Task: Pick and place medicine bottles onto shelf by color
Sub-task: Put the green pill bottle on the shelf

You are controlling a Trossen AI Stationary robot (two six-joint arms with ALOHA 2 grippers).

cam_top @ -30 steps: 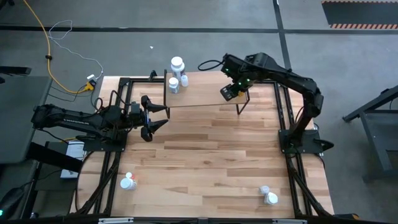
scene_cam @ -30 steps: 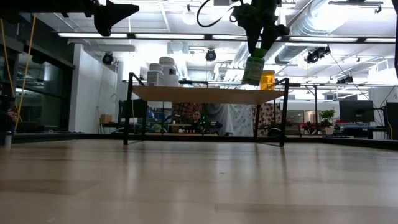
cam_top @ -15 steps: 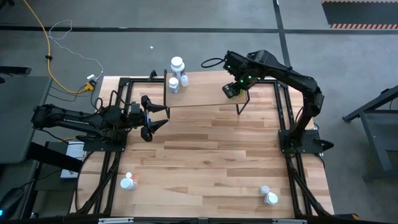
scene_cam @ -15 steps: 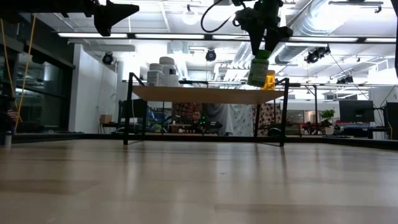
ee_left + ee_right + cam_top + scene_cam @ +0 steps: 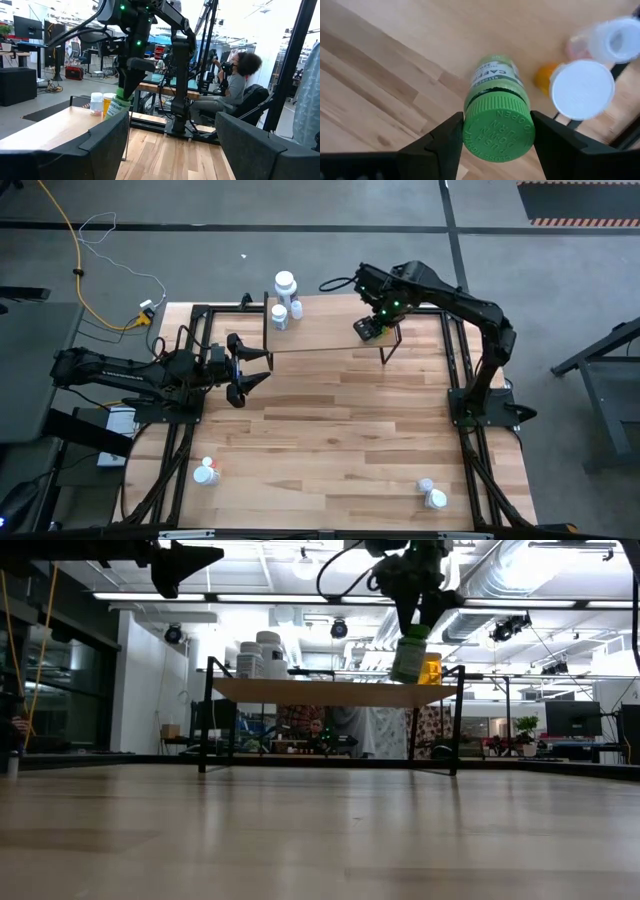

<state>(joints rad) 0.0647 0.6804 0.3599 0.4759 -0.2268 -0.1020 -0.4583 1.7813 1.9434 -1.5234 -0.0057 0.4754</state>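
Wooden butcher-block tabletop (image 5: 330,430), with the green plastic pill bottle (image 5: 410,655) held over the small light-wood shelf on black legs (image 5: 330,692).

Right gripper (image 5: 498,131) has its fingers pinching the green bottle by its green cap, the bottle tilted just above the shelf's right end; since half a second ago it has shifted slightly lower. Just beside it on the shelf stand an orange bottle (image 5: 543,76) and a white-capped bottle (image 5: 582,89). White bottles (image 5: 260,652) occupy the shelf's left end. Left gripper (image 5: 243,369) hovers well apart, fingers spread. Two bottle pairs (image 5: 206,472) (image 5: 432,493) lie near the tabletop's front corners.
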